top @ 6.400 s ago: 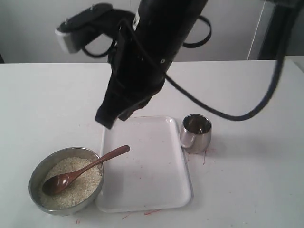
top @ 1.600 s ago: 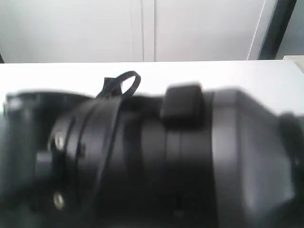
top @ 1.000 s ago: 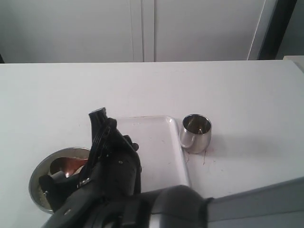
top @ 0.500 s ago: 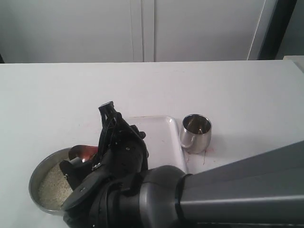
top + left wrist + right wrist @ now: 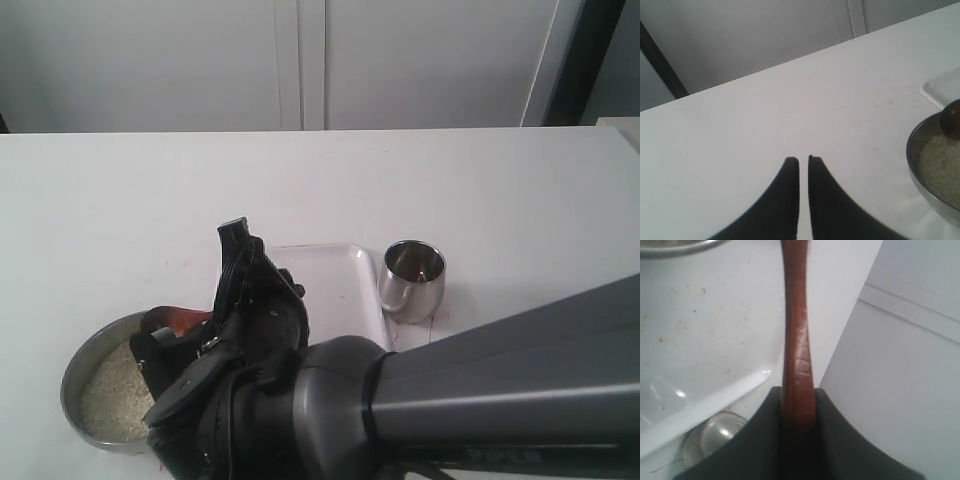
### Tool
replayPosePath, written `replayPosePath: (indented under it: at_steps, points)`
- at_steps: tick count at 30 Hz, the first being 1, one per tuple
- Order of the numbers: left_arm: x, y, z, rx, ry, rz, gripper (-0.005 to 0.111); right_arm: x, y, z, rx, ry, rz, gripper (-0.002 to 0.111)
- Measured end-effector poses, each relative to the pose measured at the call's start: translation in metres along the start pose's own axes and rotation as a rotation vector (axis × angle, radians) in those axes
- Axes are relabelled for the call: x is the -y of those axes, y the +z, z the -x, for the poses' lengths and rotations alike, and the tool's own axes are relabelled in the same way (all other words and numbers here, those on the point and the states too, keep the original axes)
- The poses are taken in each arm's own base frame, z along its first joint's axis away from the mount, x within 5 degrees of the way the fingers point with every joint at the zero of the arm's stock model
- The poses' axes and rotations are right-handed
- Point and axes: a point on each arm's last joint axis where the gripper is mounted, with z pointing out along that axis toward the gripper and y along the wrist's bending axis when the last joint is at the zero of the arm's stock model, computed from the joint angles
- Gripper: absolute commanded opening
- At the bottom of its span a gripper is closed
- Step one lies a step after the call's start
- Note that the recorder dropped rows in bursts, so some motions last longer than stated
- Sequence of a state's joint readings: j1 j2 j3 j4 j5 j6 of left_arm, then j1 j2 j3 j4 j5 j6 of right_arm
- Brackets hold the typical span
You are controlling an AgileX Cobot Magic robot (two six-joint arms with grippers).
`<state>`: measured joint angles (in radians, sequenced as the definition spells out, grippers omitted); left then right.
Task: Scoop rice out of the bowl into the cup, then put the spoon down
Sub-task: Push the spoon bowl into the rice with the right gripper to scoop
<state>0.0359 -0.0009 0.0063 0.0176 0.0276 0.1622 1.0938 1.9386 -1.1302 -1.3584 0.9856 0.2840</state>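
The grey bowl of off-white rice sits at the front left. My right gripper is shut on the handle of the reddish-brown spoon. The spoon's oval end hangs over the bowl's far rim, partly hidden by my right arm. The shiny cup stands upright to the right of the white tray. My left gripper is slightly open and empty above bare table beside the bowl; the exterior view does not show it.
My right arm fills the lower middle of the exterior view and hides most of the tray and part of the bowl. Small reddish specks mark the table around the cup. A white wall stands behind the table.
The spoon earlier lay in the rice with its handle on the rim. My right arm swept in over the bowl, and the spoon's end now sits higher and nearer the tray.
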Motion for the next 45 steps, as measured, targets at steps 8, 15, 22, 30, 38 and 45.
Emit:
replayPosePath:
  at_steps: [8, 15, 22, 30, 38, 45]
  points:
    - [0.0, 0.0, 0.0, 0.0, 0.0, 0.0, 0.014, -0.004, 0.002, 0.0, -0.008, 0.015, 0.029, 0.0]
    - [0.0, 0.0, 0.0, 0.0, 0.0, 0.0, 0.014, -0.008, 0.002, 0.0, -0.013, 0.045, 0.073, 0.0]
    - [0.0, 0.0, 0.0, 0.0, 0.0, 0.0, 0.014, -0.013, 0.001, 0.0, -0.007, 0.072, 0.125, 0.0]
    - [0.0, 0.0, 0.0, 0.0, 0.0, 0.0, 0.014, -0.008, -0.005, 0.006, -0.005, 0.121, 0.243, 0.0]
    - [0.0, 0.0, 0.0, 0.0, 0.0, 0.0, 0.014, 0.003, -0.017, 0.016, 0.023, 0.172, 0.43, 0.0]
    - [0.0, 0.0, 0.0, 0.0, 0.0, 0.0, 0.014, 0.014, -0.014, 0.012, 0.025, 0.271, 0.64, 0.0]
